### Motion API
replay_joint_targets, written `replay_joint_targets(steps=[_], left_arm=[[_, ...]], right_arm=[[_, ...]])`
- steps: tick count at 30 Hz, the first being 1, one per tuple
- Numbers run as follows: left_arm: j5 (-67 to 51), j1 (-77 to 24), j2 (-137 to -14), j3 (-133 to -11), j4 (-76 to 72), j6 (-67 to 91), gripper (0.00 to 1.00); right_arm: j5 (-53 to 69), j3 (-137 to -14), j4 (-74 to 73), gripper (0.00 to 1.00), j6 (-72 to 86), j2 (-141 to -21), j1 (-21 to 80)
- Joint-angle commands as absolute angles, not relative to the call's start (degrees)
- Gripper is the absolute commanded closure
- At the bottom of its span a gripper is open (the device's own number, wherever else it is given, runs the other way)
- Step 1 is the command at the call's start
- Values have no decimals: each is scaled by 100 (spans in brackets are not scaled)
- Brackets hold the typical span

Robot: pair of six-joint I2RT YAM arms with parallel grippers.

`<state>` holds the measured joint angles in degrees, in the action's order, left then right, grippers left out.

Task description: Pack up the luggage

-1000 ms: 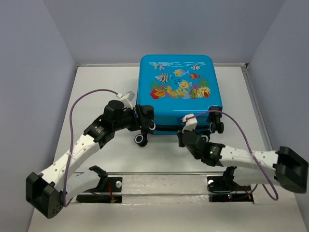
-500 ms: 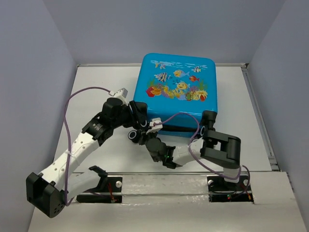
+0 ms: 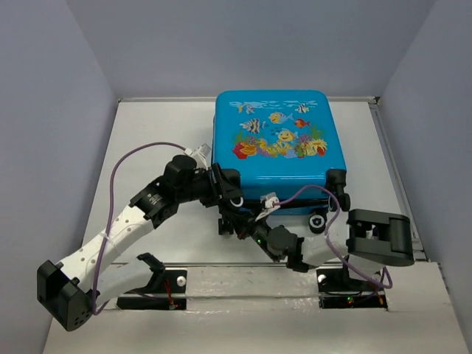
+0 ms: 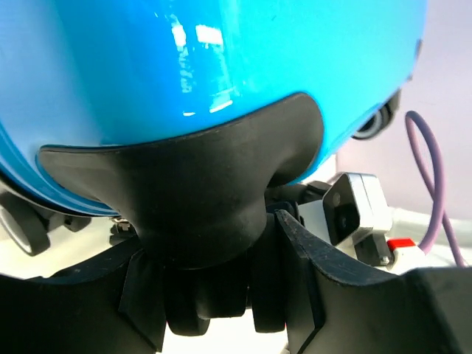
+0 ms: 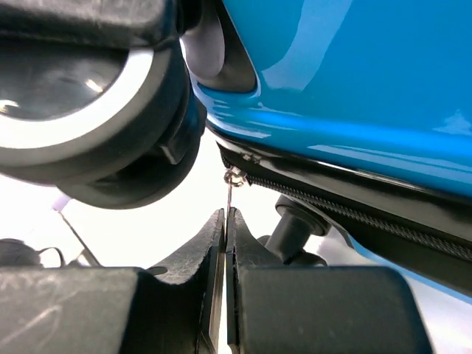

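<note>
Looks down on a matte off-white tabletop [image 3: 147,133], boxed in on three sides. Meets a plain lavender-grey back wall [image 3: 243,44] at 12 o'clock, along a thin raised lip [image 3: 162,99]. Runs up against a left wall [image 3: 44,147] at 9 o'clock and a right wall [image 3: 435,133] at 3 o'clock, both the same bare colour. Ends at 6 o'clock in a pale, scuffed strip [image 3: 243,280], brighter than the rest. Sits under soft, even light, with only faint shadows.
</note>
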<state>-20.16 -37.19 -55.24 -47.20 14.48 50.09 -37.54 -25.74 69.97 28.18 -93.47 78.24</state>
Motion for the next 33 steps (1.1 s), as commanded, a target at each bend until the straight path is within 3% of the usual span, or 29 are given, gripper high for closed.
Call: replay_joint_targets(steps=[1, 9, 13, 15, 16, 18, 19, 22, 27, 30, 33], left_arm=[[-2346, -3630, -5431, -5942, -1924, 4939, 94], [-2479, -3682, -5467, -5581, -2680, 5589, 94], [-2496, -3744, -5449, -5371, -2725, 5695, 94], [-2479, -3744, -5388, -5151, -2733, 5617, 94], [-2444, -3744, -5379, -5072, -2725, 5581, 94], [-2382, -3753, -5388, -4808, -2751, 5494, 94], [-2356, -3762, -5405, -4721, -2794, 5493, 94], [-2286, -3875, -5537, -4421, -2988, 5371, 94], [-2013, -4183, -5853, -4307, -2901, 4923, 94], [-1741, -4333, -5968, -4333, -2577, 4527, 66], [-1644, -4351, -5968, -4246, -2531, 4421, 52]], right_arm=[[-2612, -2776, 6251, 93, 3033, -8560, 8235], [-1152, -5348, 7363, 93, 2725, -11239, 8235], [-1537, -5223, 7742, 93, 2768, -11514, 8235], [-1783, -4652, 7735, 70, 2908, -11051, 8235], [-2028, -3945, 7700, 45, 3109, -10856, 8235], [-2258, -3299, 7139, 29, 3382, -10101, 8235], [-2407, -2809, 6710, 24, 3697, -9785, 8235], [-2435, -2400, 4686, 21, 4182, -8392, 8235], [-2916, -2716, 917, 16, 4658, -6551, 8235], [-3443, -3030, -205, 10, 4632, -5758, 8235], [-3743, -3487, -561, 5, 4387, -5538, 8174]])
